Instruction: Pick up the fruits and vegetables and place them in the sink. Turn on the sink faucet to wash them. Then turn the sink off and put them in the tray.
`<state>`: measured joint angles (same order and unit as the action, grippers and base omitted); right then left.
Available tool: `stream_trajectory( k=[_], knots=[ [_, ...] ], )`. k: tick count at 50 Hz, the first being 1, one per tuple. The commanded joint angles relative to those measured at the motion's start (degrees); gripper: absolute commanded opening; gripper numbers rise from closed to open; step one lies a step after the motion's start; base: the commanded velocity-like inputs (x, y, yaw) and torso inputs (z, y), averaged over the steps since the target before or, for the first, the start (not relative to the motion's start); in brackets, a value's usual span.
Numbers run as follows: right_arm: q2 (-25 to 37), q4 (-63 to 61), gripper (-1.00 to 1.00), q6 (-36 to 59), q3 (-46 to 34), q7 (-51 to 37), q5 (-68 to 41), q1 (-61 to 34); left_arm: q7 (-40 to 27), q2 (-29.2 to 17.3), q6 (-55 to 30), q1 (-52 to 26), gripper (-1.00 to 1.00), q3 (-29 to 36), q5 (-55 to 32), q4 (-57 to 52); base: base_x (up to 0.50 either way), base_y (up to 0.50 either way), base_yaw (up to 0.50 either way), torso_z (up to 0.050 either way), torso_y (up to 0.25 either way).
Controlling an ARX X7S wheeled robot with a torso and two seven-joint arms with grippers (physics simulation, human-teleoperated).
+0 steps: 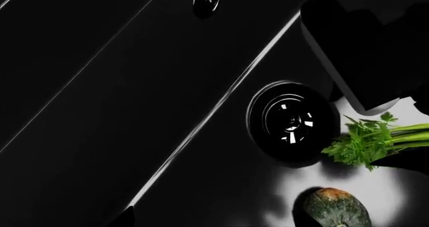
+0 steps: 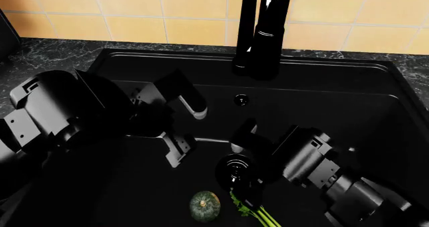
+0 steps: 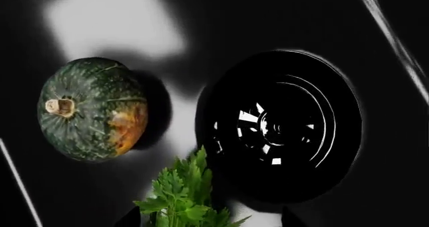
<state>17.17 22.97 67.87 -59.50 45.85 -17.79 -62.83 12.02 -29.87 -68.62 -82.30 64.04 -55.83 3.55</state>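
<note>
The sink (image 2: 375, 94) looks like smooth black stuff with a dull sheen, catching thin bright streaks along its edges. Its drain (image 3: 285, 124) is glossy black, ringed, with sharp white glints. The faucet (image 2: 268, 31) is polished black tube, mirror-bright. The squash (image 3: 90, 109) has a matt, ribbed, speckled dark-green rind with an orange patch and a dry, corky tan stem. The celery (image 1: 375, 139) is soft and leafy. The counter (image 2: 47, 53) resembles dark veined stone; the wall tiles (image 2: 134, 6) are smooth cream ceramic.
</note>
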Motion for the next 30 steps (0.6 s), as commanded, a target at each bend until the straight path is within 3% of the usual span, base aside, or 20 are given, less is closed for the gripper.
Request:
stream_trajectory(
  k=[1,21,22,30],
  knots=[
    [-1.54,4.22,1.0,-2.06,-3.45,3.27,-0.39,1.8,-0.23,-0.24,-0.17,-0.08,1.0,-0.04,-0.25,-0.09,0.0,0.0,0.0,0.0,0.0],
    [-5.55,15.08,1.0,-6.5,-8.56,6.47,1.13,2.65,-0.52,-0.29,-0.62,-0.54,1.0,0.16,-0.59,-0.39,0.0,0.0,0.0,0.0,0.0],
    [-5.79,15.79,-1.0,-6.82,-8.69,6.47,1.28,2.62,-0.47,-0.33,-0.5,-0.46,1.0,0.22,-0.54,-0.34,0.0,0.0,0.0,0.0,0.0],
    [-4.2,13.27,-1.0,-4.93,-7.73,4.89,1.11,2.22,-0.45,-0.53,-0.21,-0.18,1.0,0.34,-0.58,-0.48,0.0,0.0,0.0,0.0,0.0]
  ],
)
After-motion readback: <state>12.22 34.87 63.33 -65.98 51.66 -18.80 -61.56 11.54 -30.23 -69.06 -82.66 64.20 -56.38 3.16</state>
